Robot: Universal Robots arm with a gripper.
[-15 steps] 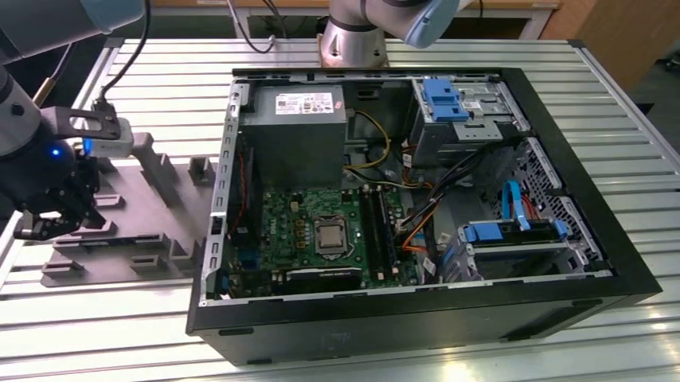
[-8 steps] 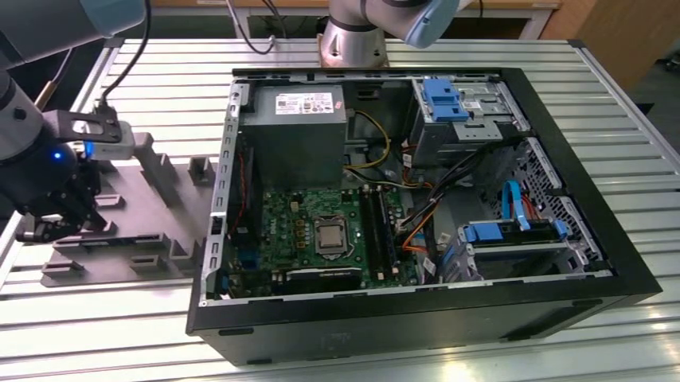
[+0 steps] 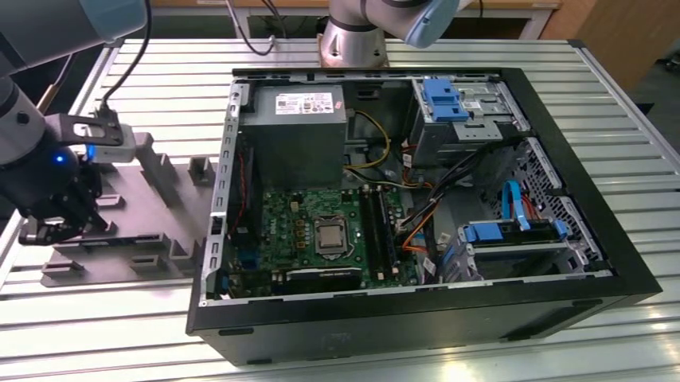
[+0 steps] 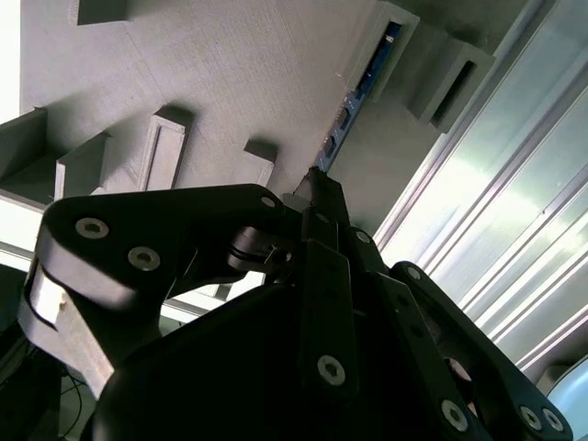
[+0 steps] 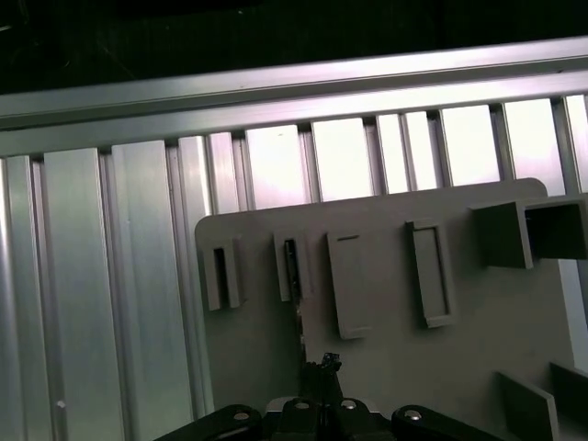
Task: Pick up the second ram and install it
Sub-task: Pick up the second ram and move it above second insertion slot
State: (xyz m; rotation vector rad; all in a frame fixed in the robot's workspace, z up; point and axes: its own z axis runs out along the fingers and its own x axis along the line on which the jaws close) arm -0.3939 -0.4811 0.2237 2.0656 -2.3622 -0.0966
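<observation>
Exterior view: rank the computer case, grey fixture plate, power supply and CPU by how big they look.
1. Computer case, by far the largest.
2. Grey fixture plate, though the arm covers part of it.
3. Power supply.
4. CPU, clearly the smallest.

Matt, finely textured grey plastic forms the fixture plate [image 5: 390, 303]; under it, the table [image 5: 92, 303] is ribbed, shiny metal.

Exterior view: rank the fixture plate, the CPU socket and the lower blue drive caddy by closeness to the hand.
1. Grey fixture plate, right at the hand, exterior view's left.
2. CPU socket, on the motherboard, mid-case.
3. Lower blue drive caddy, exterior view's right.
</observation>
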